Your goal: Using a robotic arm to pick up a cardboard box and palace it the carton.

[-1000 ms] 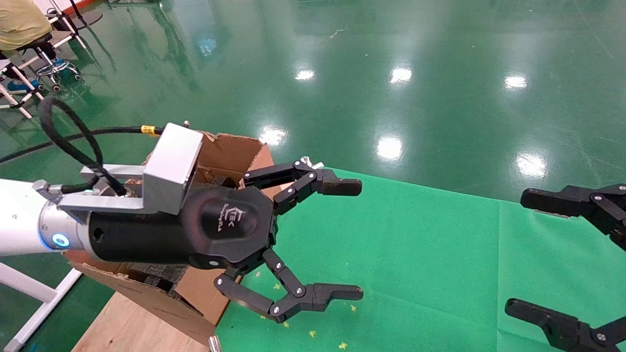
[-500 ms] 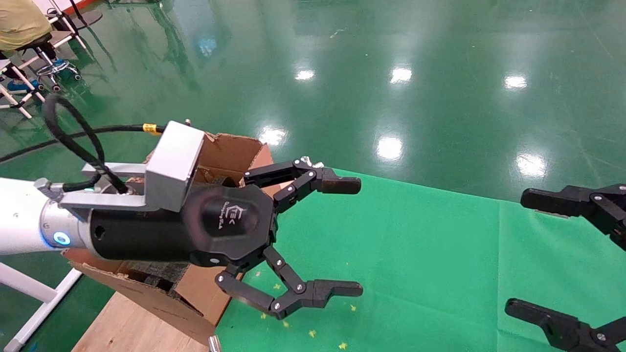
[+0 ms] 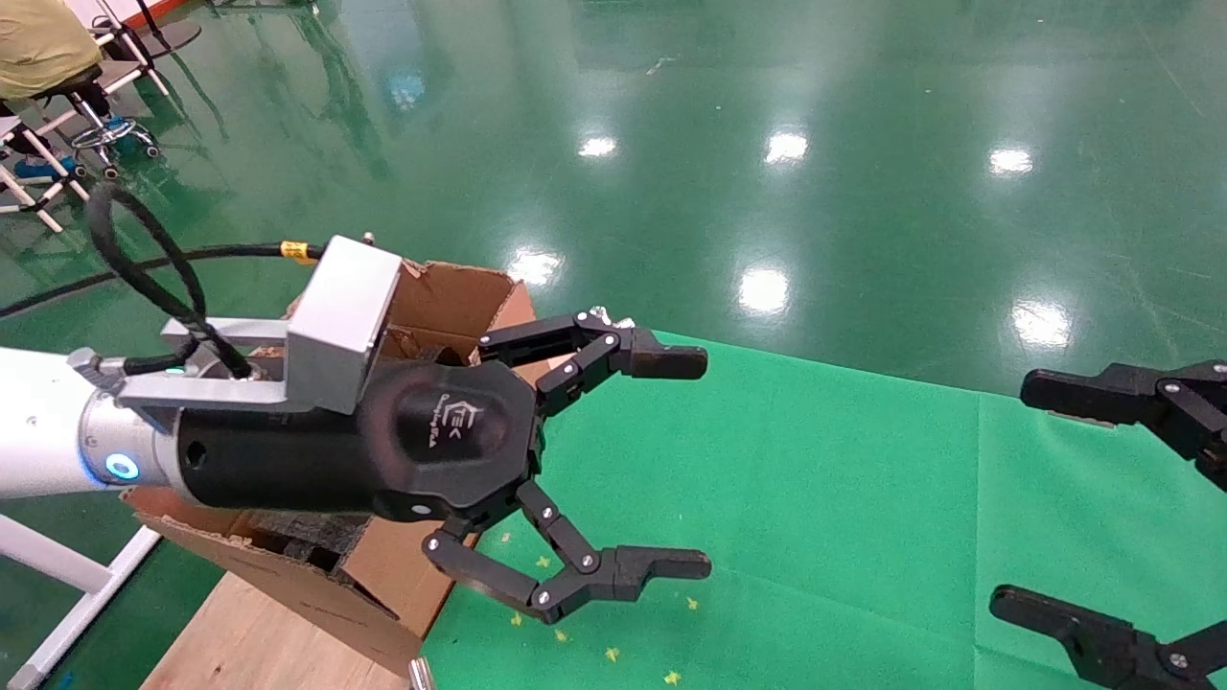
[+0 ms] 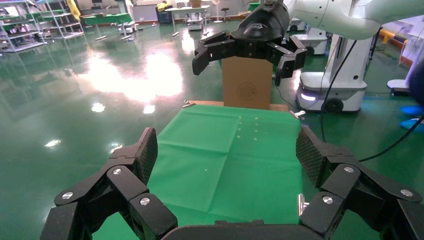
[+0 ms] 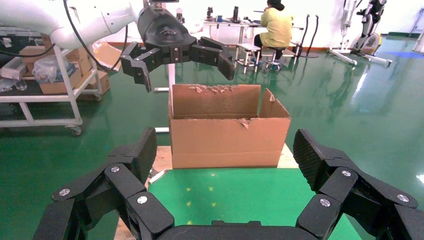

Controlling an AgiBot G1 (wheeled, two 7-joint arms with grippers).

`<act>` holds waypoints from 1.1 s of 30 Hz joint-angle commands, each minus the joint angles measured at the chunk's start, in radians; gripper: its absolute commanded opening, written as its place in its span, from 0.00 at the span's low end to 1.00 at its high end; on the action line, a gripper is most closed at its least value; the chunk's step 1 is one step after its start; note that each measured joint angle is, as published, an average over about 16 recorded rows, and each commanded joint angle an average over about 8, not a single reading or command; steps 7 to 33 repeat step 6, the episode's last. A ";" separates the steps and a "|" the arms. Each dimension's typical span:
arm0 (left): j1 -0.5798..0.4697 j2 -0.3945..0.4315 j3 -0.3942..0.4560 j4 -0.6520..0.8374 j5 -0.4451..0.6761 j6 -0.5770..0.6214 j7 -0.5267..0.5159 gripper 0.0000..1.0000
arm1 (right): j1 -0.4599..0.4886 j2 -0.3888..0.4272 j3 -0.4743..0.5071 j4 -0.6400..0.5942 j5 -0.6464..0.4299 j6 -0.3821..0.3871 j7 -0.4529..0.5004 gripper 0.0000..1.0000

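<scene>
My left gripper (image 3: 706, 464), black on the silver-white arm (image 3: 38, 431), hangs open and empty above the carton's near side and the left edge of the green cloth (image 3: 815, 498). The carton (image 3: 451, 297) is large, brown and torn-flapped, with black foam (image 3: 307, 537) inside; it also shows in the right wrist view (image 5: 227, 127). The cardboard box (image 4: 247, 82) stands upright at the cloth's right end, behind my right gripper (image 4: 248, 47); it is out of the head view. My right gripper (image 3: 1011, 494) is open and empty at the right edge.
The cloth lies on a wooden tabletop (image 3: 240, 632) above a glossy green floor. A stool (image 3: 96, 125) and white frames stand at the back left. A shelf trolley (image 5: 45, 85) and a seated person (image 5: 277, 30) are beyond the carton.
My left gripper has drifted very slightly. Nothing else has moved.
</scene>
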 commanded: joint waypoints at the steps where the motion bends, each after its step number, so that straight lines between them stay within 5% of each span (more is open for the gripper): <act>1: 0.000 0.000 0.000 0.000 0.000 0.000 0.000 1.00 | 0.000 0.000 0.000 0.000 0.000 0.000 0.000 1.00; 33: 0.000 0.000 0.000 0.000 0.000 0.000 0.000 1.00 | 0.000 0.000 0.000 0.000 0.000 0.000 0.000 1.00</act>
